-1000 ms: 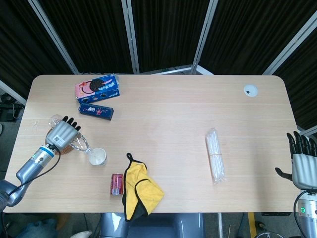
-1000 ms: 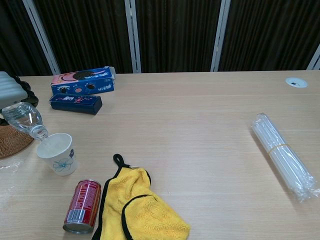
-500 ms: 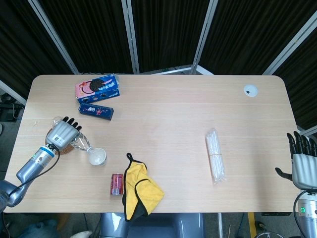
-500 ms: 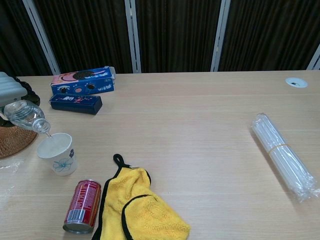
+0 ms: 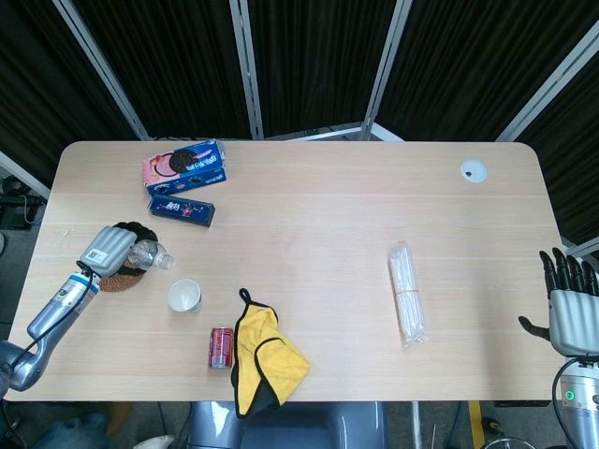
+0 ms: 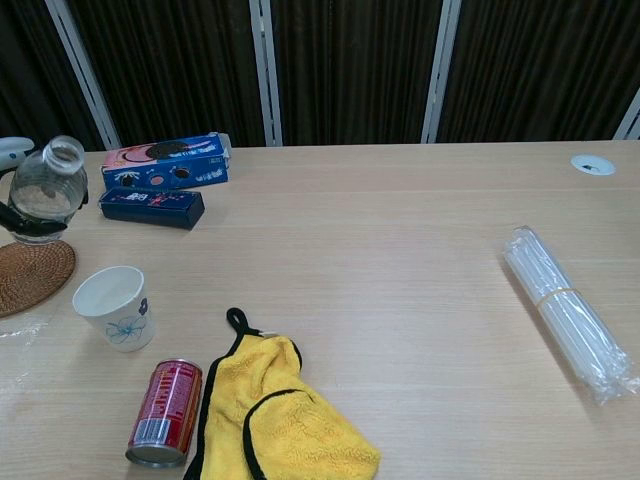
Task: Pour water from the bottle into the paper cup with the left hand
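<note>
Bottle sits gripped in my left hand, mouth tilted up, left of the paper cup. My right hand holds nothing, fingers apart.

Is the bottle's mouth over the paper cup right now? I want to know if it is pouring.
No. In the chest view the bottle is held in the air above the woven coaster, clear of the paper cup.

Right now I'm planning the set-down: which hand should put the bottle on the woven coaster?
Left. The left hand already holds the bottle just over the woven coaster; the right hand sits at the right table edge.
</note>
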Robot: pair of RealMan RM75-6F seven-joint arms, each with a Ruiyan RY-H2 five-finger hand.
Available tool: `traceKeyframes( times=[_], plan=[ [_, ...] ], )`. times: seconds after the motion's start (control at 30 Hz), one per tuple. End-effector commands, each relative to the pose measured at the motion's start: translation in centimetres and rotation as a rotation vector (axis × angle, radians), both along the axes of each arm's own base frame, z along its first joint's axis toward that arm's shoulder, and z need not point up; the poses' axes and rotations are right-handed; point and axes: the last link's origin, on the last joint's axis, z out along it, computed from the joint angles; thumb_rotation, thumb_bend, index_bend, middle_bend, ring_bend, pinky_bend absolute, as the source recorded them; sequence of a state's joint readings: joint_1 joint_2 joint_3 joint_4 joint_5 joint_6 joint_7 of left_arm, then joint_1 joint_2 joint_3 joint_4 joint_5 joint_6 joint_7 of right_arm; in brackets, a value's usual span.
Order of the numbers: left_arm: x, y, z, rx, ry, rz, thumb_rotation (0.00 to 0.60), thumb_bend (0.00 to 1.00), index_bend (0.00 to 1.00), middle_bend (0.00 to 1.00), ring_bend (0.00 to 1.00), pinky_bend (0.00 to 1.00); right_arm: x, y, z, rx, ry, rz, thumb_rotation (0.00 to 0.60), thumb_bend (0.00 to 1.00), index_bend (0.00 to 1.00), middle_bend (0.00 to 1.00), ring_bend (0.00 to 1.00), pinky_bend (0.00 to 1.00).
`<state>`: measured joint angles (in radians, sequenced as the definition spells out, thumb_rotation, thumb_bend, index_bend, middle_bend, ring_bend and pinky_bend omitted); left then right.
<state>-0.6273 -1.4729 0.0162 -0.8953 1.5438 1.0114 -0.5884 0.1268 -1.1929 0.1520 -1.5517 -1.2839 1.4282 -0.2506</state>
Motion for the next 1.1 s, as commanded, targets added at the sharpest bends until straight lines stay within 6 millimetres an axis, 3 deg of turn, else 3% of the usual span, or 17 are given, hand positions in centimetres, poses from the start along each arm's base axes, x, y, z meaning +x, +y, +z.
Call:
traceKeyframes(
  times=[0.03, 0.2, 0.6, 0.83, 1.1],
  plan=[
    [2.2, 1.0, 0.2, -0.014, -0.420, 0.143, 0.600, 0.50, 0.64, 0.48, 0.27, 0.34, 0.1, 0.0, -0.1, 0.002, 0.002, 0.001, 0.600, 0.00, 0.00, 0.00, 0.00, 0.00],
    [4.8, 1.8, -1.0, -0.066, -0.682, 0.216, 0.600, 0.48, 0.64, 0.48, 0.27, 0.34, 0.1, -0.1, -0.2, 0.005, 0.006, -0.001, 0.600, 0.00, 0.00, 0.00, 0.00, 0.00],
    [9.9, 2.6, -7.9, -0.180, -0.789, 0.298, 0.600, 0.47, 0.64, 0.48, 0.27, 0.34, -0.1, -0.5, -0.1, 0.003, -0.007, -0.013, 0.600, 0.00, 0.00, 0.00, 0.00, 0.00],
    [11.4, 2.5, -11.4, -0.235, -0.779, 0.336, 0.600, 0.47, 0.64, 0.48, 0.27, 0.34, -0.5, -0.7, 0.1, -0.002, -0.007, -0.030, 0.600, 0.00, 0.00, 0.00, 0.00, 0.00],
    [11.6, 2.5, -13.5, -0.241, -0.738, 0.334, 0.600, 0.41, 0.63, 0.47, 0.27, 0.34, -0.8, -0.7, 0.3, -0.009, -0.010, -0.041, 0.600, 0.00, 0.00, 0.00, 0.00, 0.00]
  ],
)
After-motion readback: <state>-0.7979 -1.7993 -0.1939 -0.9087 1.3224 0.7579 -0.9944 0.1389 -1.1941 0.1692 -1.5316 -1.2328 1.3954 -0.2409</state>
